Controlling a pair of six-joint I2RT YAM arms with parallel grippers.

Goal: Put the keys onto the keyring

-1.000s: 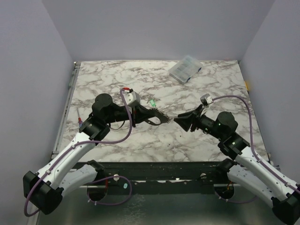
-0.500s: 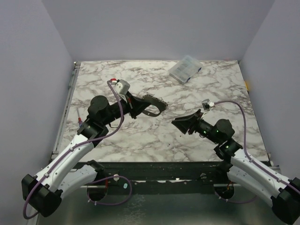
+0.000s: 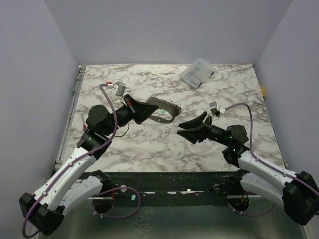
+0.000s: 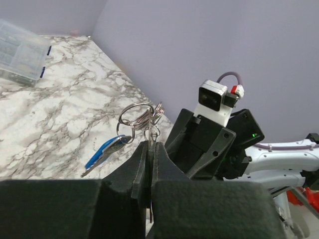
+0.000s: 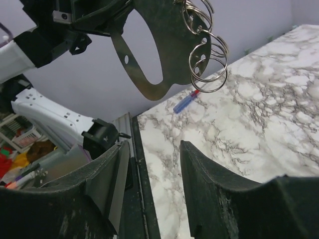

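Note:
My left gripper (image 4: 150,144) is shut on the flat dark metal plate of the keyring (image 4: 142,115), with wire loops along its edge, held up in the air. The blue key (image 4: 107,151) hangs from a loop. In the top view the left gripper (image 3: 171,107) is raised over mid-table. A small green speck under it, likely the green key (image 3: 165,113), lies on the marble. My right gripper (image 3: 183,131) is open and empty, just right of and below the left one. The right wrist view shows its jaws (image 5: 153,149) wide apart, with the keyring (image 5: 207,55) above them.
A clear plastic compartment box (image 3: 197,73) lies at the back right of the marble table (image 3: 149,144); it also shows in the left wrist view (image 4: 20,55). A metal rail (image 3: 75,94) runs along the table's left edge.
The grippers were tip to tip; the left has lifted up and back with the keyring and blue key. The right has moved slightly left and opened. The green key is now largely covered.

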